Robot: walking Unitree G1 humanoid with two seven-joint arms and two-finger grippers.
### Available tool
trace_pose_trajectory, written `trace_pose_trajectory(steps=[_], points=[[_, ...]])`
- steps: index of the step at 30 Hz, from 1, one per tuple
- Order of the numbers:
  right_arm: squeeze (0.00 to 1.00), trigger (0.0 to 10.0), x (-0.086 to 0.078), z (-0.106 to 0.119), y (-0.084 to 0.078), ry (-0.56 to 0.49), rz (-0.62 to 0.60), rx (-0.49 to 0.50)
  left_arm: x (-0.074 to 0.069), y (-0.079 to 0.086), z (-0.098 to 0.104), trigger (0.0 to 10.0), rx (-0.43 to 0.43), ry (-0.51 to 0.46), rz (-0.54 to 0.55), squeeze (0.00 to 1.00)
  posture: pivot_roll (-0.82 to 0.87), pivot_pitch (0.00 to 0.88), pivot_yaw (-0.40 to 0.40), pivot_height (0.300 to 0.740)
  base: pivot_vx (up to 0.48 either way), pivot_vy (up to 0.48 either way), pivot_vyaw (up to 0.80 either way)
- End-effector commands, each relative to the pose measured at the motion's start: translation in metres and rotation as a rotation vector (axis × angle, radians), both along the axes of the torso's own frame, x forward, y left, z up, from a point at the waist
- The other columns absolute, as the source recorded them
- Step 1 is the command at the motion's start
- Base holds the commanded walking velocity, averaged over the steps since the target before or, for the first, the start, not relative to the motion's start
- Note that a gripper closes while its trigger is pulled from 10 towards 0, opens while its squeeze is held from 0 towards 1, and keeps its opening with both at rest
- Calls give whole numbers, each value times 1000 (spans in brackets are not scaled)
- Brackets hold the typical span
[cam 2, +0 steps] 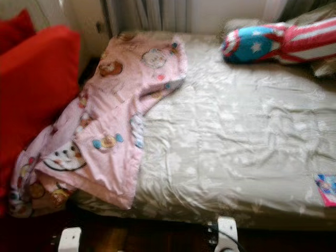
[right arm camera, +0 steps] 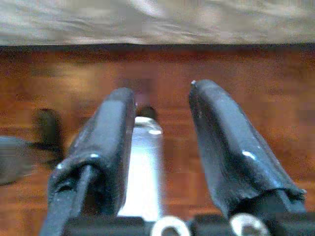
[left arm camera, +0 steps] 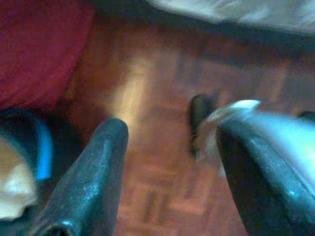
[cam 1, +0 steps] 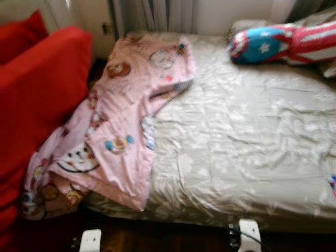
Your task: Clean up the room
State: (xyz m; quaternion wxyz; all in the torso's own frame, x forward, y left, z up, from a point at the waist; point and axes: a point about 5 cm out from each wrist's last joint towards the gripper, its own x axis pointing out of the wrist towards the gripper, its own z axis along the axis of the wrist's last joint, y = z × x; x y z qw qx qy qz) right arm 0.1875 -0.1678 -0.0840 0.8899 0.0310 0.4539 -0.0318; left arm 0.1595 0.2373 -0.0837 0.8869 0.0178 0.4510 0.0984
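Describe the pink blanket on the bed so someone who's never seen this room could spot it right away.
Find the bed with the pale beige cover, next to the red sofa. The pink blanket lies crumpled along the bed's sofa side, its lower end spilling over the edge toward the floor. It is the only pink cloth with cartoon prints, unlike the red, white and blue star cushion at the far end.

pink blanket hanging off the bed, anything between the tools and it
Nothing visible blocks it. The pink blanket drapes over the bed's left side, down toward the floor beside the red sofa. Both tools hang low over the wooden floor, left tool and right tool open and empty.
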Motion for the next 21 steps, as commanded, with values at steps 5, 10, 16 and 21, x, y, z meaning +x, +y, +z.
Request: trace_pose_trajectory(steps=[5, 10, 16, 21], points=[[0, 10000, -9, -4, -7, 33, 1, -18, -9, -5, -5, 10000, -17, 35, 2, 0, 14, 136, -16, 740, 0, 276, 0], [0, 10000, -9, -4, -7, 27, 15, -24, -9, -5, -5, 10000, -14, 37, -3, 0, 15, 131, -18, 740, 0, 0, 0], [0, 10000, -9, -4, -8, 21, 27, -37, -10, -6, -6, 10000, -15, 39, -6, 0, 16, 126, -19, 740, 0, 0, 726], [0, 10000, -10, -4, -8, 22, 27, -34, -10, -6, -6, 10000, -15, 41, -11, 0, 16, 124, -19, 740, 0, 0, 800]])
